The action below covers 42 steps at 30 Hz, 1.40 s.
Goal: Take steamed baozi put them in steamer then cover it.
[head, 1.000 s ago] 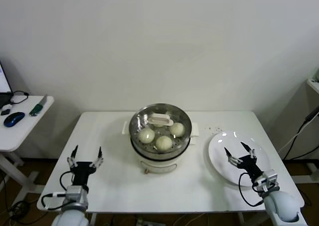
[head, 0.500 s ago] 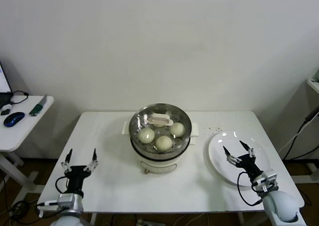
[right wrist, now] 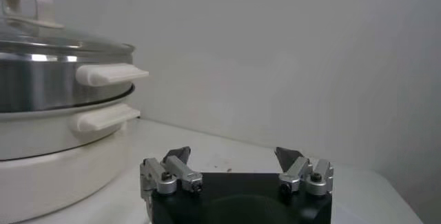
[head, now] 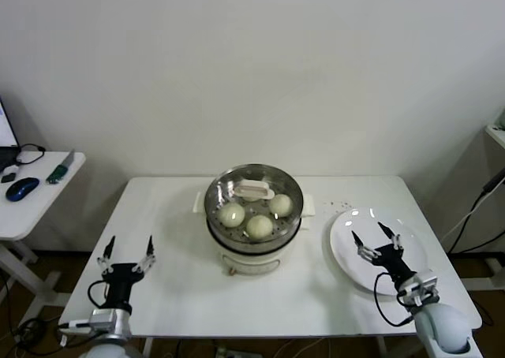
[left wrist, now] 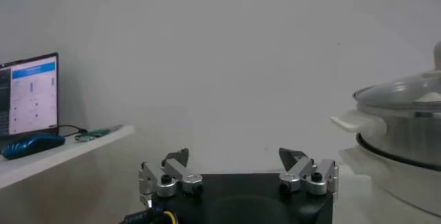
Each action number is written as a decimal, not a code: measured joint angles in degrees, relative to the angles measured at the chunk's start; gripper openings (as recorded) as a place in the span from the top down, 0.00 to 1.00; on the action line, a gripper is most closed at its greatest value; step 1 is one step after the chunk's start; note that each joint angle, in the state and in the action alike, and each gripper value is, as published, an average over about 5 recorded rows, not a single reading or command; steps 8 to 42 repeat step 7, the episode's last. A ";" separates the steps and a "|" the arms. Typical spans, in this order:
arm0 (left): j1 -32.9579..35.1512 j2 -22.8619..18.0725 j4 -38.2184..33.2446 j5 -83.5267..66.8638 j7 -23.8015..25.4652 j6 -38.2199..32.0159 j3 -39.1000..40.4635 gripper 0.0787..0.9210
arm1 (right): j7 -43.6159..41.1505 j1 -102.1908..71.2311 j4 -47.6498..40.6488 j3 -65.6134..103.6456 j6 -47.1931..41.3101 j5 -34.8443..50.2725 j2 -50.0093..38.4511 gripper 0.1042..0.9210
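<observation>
My work looked all but done: the cover (head: 254, 195) sat seated on the steamer (head: 254, 225), and through its glass I could count three steamed baozi (head: 259, 226) lying on the basket floor; a fourth I could not make out, perhaps hidden under the handle. The steamer stood at the middle of the table (head: 181, 287), well apart from both my grippers; the plate (head: 412, 273) to its right lay bare where I could see it.

My left gripper (head: 125, 248) hung well above the table's near left corner, fingers spread and holding nothing; my right gripper (head: 371, 240) hovered over the plate, fingers likewise spread and empty.

I judged the step in hand to be the retreat; doing it well meant keeping both arms away from the pot's side handles, so nothing nudged the lid off its seat; a check that the rim lay flush all round would have been prudent.

The cover's flat cream handle (head: 256, 189) ran its long axis roughly across the table, left to right, tilted slightly; the lid itself lay level, dome upward, in both wrist views.
</observation>
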 measured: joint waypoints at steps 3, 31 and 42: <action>0.00 -0.08 -0.10 -0.07 0.23 0.03 0.00 0.12 | 0.03 -0.14 0.05 0.09 0.08 0.04 -0.02 0.12; -0.15 -0.18 -0.33 -0.11 0.53 0.24 0.05 0.12 | 0.03 -0.20 0.05 0.08 0.17 0.04 -0.02 0.12; -0.15 -0.18 -0.33 -0.11 0.53 0.24 0.05 0.12 | 0.03 -0.20 0.05 0.08 0.17 0.04 -0.02 0.12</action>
